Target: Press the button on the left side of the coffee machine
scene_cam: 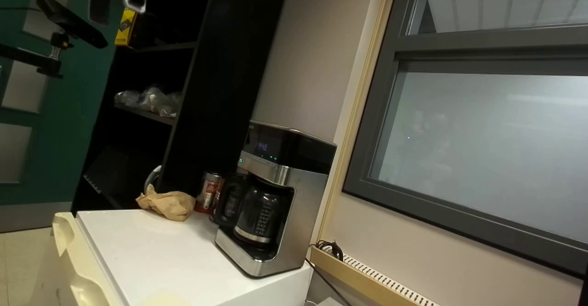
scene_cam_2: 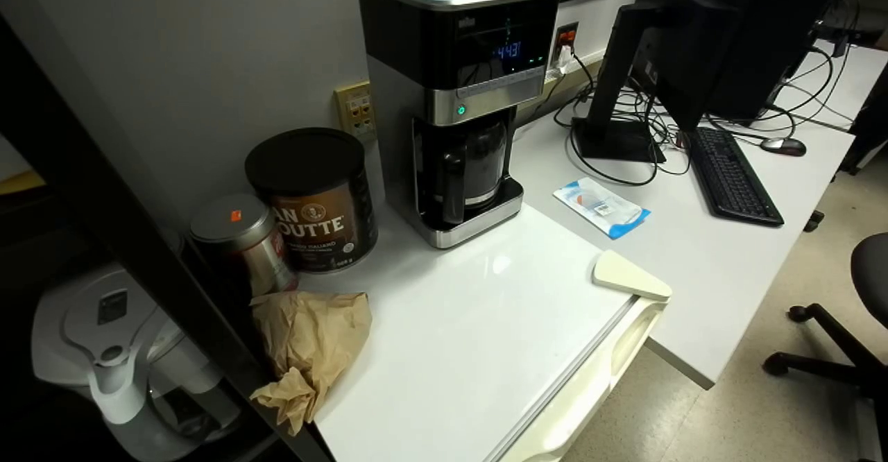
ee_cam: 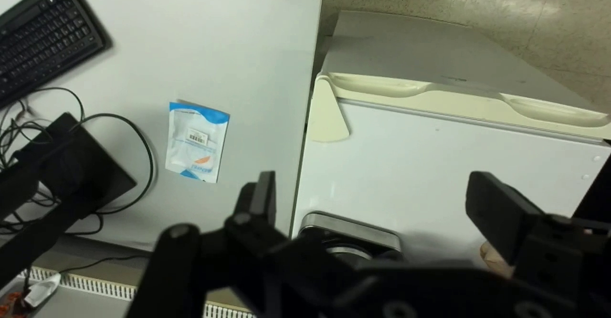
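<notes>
Coffee machine [scene_cam_2: 440,105]: target of the press, upright, well below the gripper [ee_cam: 372,198]; in the wrist view only part of its base shows, beyond and between the fingers [ee_cam: 499,210]. A push too hard or too high on its front may slide it or rock it backward.

Gripper: fingers spread wide, with nothing clasped. Lowered in this posture, one fingertip may strike the machine's top while its partner passes to one side; bringing the fingers together would likely give a single, narrower contact.

Brown canister [scene_cam_2: 316,229]: below gripper level, just beside the machine, on the left as seen from its front. A sideways approach with the fingers spread could knock it over.

Carafe [scene_cam_2: 479,164]: lower than the fingertips, seated in the machine, handle [scene_cam_2: 454,188] outward. A fingertip slipping down the front could catch that handle and shift the carafe.

Key strip [scene_cam_2: 499,82]: below the gripper, across the upper front. Contact too far along it would probably trigger a neighbouring function.

Button [scene_cam_2: 461,110]: green-lit, at the left end of the front, judged the intended one; below the gripper and not visible in the wrist view. Misses would stem from that blind approach, or from a glancing stroke from above rather than straight in.
</notes>
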### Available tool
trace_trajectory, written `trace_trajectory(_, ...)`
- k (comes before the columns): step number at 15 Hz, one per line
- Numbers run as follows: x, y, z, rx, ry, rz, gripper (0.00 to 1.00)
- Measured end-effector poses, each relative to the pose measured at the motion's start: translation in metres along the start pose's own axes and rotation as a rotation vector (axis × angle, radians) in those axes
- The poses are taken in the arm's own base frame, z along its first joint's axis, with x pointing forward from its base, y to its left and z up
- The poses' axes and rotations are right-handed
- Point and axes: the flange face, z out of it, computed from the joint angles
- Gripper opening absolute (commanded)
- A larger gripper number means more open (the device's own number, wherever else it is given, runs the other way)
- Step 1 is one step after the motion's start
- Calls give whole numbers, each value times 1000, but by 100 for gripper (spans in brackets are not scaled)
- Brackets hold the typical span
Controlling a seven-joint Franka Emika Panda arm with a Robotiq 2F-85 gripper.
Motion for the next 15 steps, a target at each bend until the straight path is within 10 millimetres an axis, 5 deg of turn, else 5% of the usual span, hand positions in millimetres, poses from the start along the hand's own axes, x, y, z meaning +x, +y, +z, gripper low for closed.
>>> trace_trajectory(3, 16, -21, 36, -20, 34, -78, 60)
trace_trajectory(11, 47, -59, 112, -90, 238, -330, 0)
trace_trajectory(15, 56, -71, 135, -156, 349, -444, 0)
